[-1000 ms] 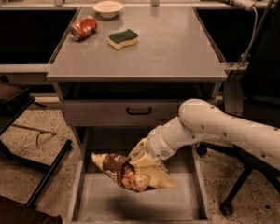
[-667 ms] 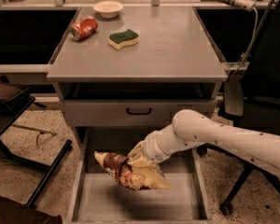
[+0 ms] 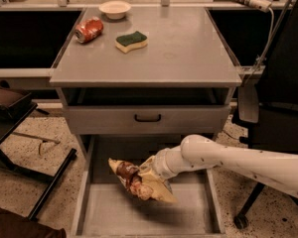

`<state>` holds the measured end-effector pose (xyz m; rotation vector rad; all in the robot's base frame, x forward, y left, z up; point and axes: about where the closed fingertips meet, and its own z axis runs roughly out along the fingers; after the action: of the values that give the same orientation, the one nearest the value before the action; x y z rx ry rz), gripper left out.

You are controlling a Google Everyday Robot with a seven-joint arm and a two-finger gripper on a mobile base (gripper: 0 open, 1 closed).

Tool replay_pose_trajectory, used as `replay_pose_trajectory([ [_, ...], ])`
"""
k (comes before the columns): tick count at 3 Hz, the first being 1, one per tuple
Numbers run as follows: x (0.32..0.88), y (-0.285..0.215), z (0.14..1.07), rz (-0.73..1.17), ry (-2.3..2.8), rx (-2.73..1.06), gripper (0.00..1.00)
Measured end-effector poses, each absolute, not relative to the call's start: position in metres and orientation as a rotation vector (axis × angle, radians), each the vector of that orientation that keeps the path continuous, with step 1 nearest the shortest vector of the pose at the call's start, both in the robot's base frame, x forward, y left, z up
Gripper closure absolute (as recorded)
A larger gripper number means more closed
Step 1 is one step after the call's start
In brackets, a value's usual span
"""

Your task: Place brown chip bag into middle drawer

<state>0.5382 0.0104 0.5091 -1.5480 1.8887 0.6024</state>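
Placing step: gripper is pinching the brown chip bag by its upper edge, with the bag hanging low over the open middle drawer and apparently not yet resting, so next lower it to the floor and let go.

The gripper sits mostly hidden behind the brown chip bag, above the middle drawer, whose front seems cropped.

One claw above one drawer; one bag, can, sponge, bowl.
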Motion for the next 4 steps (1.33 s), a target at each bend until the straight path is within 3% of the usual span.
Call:
replay_pose_trajectory([
  [1,0.5468,0.0119,0.4701,0.665,1.932,-1.539,1.0],
  [2,0.5462,0.0132,0.4676,0.672,1.933,-1.538,0.83],
  [4,0.5461,0.0132,0.4678,0.672,1.933,-1.538,0.36],
])
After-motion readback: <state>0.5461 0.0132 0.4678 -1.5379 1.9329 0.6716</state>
